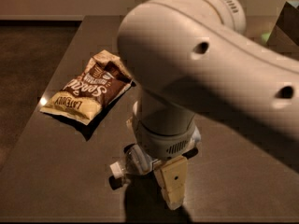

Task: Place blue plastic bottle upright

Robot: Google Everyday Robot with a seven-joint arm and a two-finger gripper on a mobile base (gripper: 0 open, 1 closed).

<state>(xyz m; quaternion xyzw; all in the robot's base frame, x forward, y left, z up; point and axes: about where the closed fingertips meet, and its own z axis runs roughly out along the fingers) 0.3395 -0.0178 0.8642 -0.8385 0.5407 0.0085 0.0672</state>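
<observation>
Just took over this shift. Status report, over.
Gripper down at the blue plastic bottle. Bottle lying on its side on the table, not upright. Chip bag well apart; arm hides the rest.
</observation>
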